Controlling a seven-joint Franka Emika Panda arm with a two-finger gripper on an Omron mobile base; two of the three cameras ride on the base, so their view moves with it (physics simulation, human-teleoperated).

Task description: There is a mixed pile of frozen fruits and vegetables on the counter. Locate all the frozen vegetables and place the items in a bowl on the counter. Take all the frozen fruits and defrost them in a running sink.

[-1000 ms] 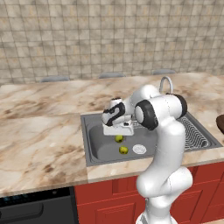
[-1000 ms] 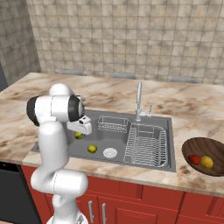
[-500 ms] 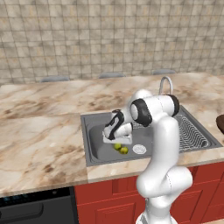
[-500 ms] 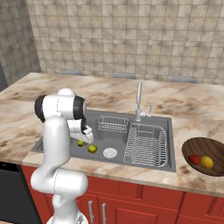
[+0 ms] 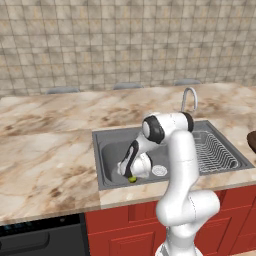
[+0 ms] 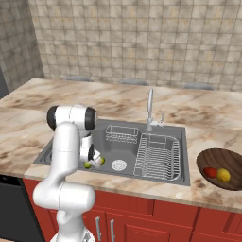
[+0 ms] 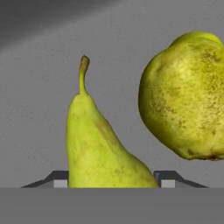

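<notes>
My gripper (image 7: 111,179) is down inside the sink (image 5: 107,150), shut on a yellow-green stemmed fruit (image 7: 100,144) that stands between the two fingertips (image 7: 59,178). A second, rounder yellow-green fruit (image 7: 188,96) lies close beside it on the basin floor. From the right base view the hand (image 6: 90,158) hangs low at the sink's front left, with both fruits (image 6: 88,165) (image 6: 100,160) at its tip. The dark brown bowl (image 6: 208,160) on the counter (image 6: 56,101) at the right holds a red item (image 6: 210,172) and a yellow-orange one (image 6: 223,175).
A round drain (image 6: 118,165) lies right of the fruits. A wire basket (image 6: 121,133) sits at the sink's back and a wire rack (image 6: 158,156) fills its right half. The chrome faucet (image 6: 150,106) rises behind. Red cabinet fronts (image 6: 156,222) run below.
The arm has swung down and toward the front of the sink, carrying the held fruit from above the basin to its floor beside the other fruit.
</notes>
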